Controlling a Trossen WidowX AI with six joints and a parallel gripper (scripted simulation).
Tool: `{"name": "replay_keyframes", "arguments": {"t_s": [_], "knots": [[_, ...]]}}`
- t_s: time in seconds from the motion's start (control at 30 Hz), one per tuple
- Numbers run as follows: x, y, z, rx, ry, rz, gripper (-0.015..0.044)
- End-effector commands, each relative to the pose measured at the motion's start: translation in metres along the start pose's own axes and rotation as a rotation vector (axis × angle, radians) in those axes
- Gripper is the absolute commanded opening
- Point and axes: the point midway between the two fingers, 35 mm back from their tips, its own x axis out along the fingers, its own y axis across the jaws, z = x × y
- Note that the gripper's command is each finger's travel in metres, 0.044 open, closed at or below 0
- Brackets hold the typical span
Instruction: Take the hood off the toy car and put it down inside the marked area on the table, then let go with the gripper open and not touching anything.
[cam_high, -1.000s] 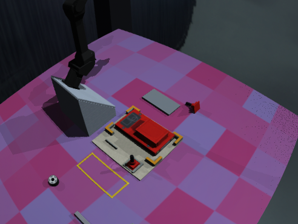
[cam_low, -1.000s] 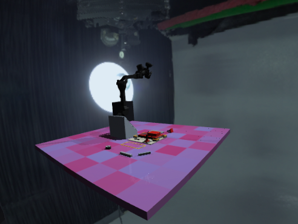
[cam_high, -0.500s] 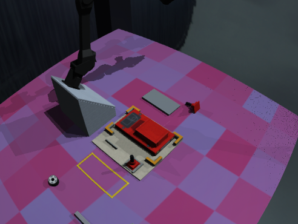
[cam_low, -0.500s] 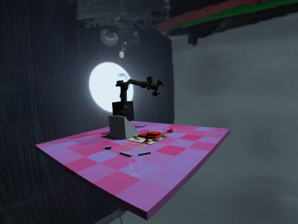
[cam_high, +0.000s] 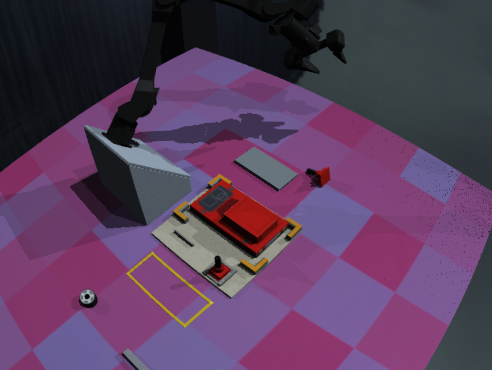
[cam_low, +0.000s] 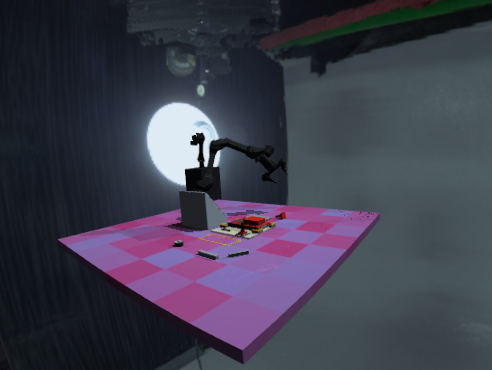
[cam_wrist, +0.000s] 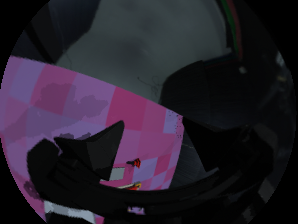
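Note:
The red toy car stands on a beige board between orange corner pieces. A raised red block is on one end of its top and a dark grey patterned panel on the other. I cannot tell for certain which part is the hood. The marked area, a yellow outline on the table beside the board, has nothing in it. My gripper is open and empty, high above the table, beyond the car as seen in the top view, touching nothing.
A grey plate lies behind the car, beside a red piece with a black stem. A second red piece with a black knob sits on the board. The arm's wedge base, a small wheel and grey bars stand nearby.

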Motion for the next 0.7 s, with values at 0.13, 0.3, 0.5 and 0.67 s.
{"name": "replay_keyframes", "arguments": {"t_s": [0.13, 0.3, 0.5, 0.67], "knots": [[0.019, 0.008, -0.135, 0.342, 0.315, 0.114, 0.044], [0.006, 0.017, -0.222, 0.632, 0.519, 0.143, 0.044], [-0.032, 0.037, -0.314, 1.062, 0.731, 0.143, 0.044], [-0.08, 0.062, -0.378, 1.547, 0.861, 0.109, 0.044]]}}
